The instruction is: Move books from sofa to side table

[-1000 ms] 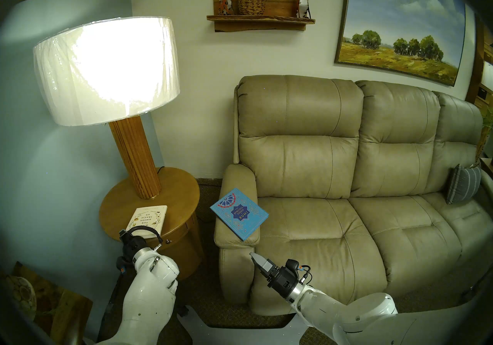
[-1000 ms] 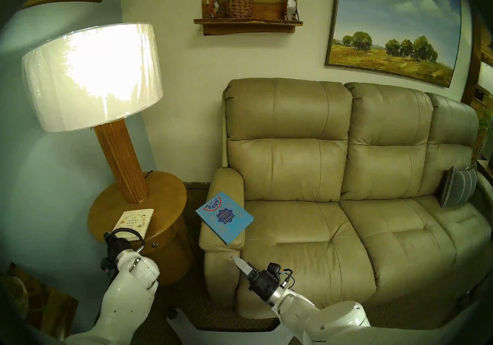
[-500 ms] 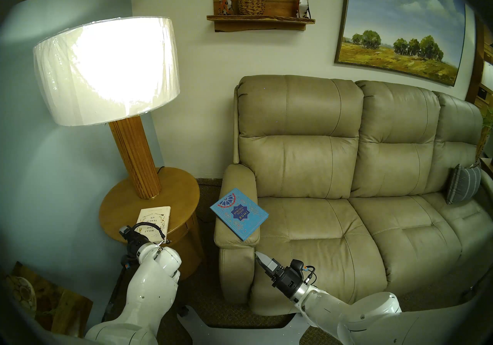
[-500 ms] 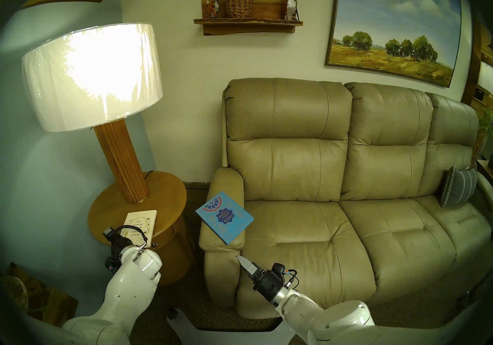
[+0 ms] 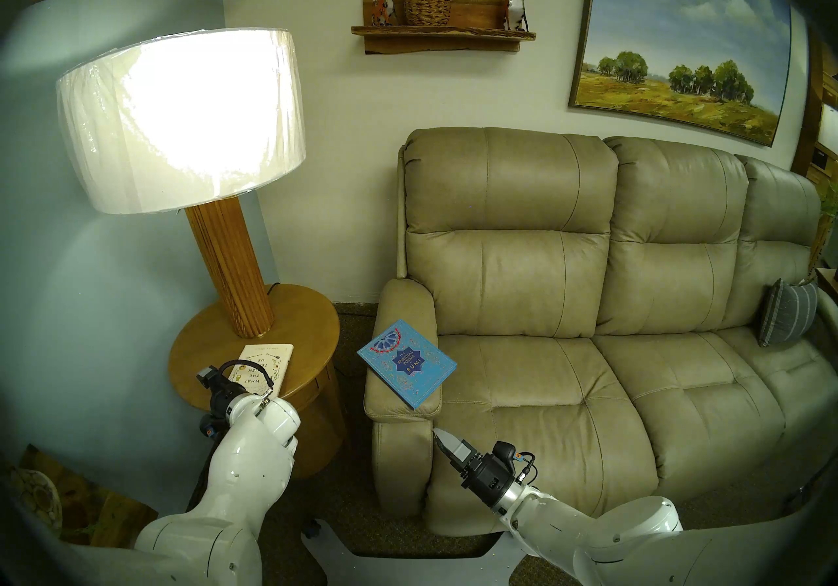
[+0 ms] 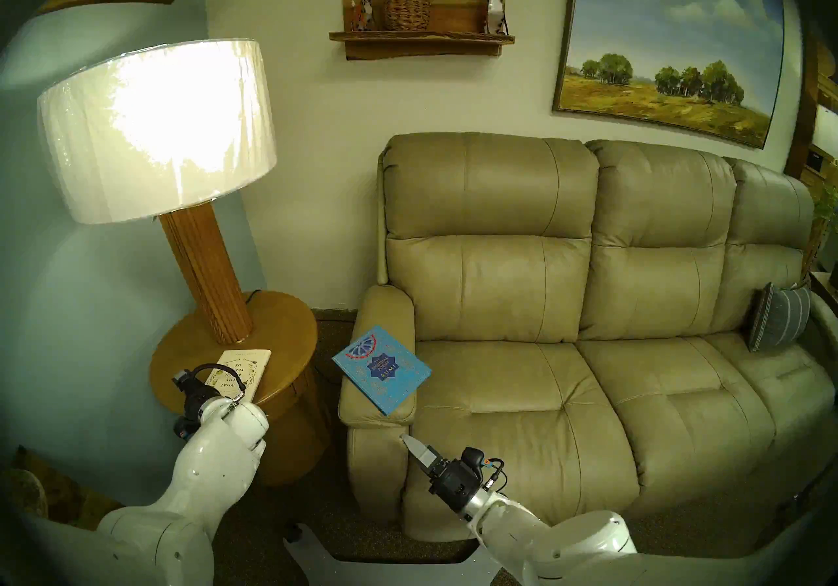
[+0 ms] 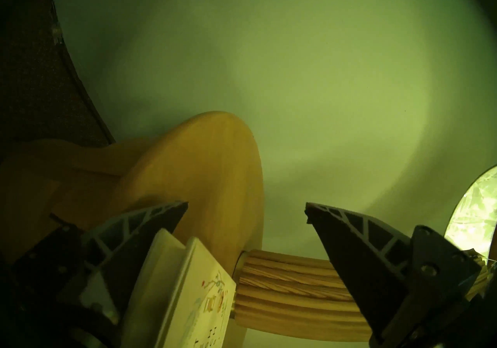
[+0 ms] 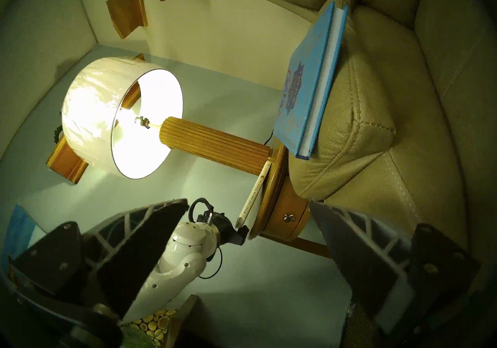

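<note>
A lit table lamp with a wide white drum shade [image 5: 179, 118] and a ribbed wooden column [image 5: 231, 265] stands before a pale blue wall [image 5: 90, 299]. The adjoining cream wall [image 5: 326, 154] carries a live-edge wooden shelf [image 5: 442, 39] bearing a woven basket planter [image 5: 427, 2], and a framed landscape painting [image 5: 689, 36]. The floor appears to be dark brown carpet [image 5: 353, 326].

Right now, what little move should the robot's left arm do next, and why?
Probably pull the left pincer straight back, away from the white book. Its jaws stand apart, and the book lies on the side table near the lamp, so that one looks delivered. The blue book waits on the sofa armrest.
</note>
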`<state>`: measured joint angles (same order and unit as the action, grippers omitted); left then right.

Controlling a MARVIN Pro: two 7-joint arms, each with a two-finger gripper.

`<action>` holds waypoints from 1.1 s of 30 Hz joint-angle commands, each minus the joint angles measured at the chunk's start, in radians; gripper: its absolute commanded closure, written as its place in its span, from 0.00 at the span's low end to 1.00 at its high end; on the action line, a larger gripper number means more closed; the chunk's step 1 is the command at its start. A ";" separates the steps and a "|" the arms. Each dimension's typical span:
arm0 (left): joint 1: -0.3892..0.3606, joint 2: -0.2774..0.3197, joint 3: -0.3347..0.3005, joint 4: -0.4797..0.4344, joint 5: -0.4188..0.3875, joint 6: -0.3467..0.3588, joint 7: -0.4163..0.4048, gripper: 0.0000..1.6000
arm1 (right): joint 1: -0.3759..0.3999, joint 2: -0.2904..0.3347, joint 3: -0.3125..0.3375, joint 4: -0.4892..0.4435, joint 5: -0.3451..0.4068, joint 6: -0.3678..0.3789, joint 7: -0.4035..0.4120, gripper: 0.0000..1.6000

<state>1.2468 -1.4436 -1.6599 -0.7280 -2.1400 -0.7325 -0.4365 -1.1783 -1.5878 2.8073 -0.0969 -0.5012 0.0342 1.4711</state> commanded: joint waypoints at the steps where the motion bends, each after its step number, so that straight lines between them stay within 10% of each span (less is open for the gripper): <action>1: -0.057 -0.003 0.075 0.033 0.121 -0.106 -0.125 0.00 | 0.000 0.001 0.004 -0.003 0.006 0.003 0.012 0.00; 14: -0.123 0.026 0.144 0.270 0.241 -0.227 -0.242 0.00 | -0.004 0.008 0.005 -0.003 0.012 0.007 0.012 0.00; 33: -0.183 0.049 0.202 0.497 0.325 -0.227 -0.304 0.00 | -0.011 0.021 0.002 -0.003 0.022 0.024 0.012 0.00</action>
<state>1.1168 -1.4175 -1.4912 -0.2994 -1.8645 -0.9536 -0.7119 -1.1942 -1.5603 2.8160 -0.0979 -0.4820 0.0599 1.4715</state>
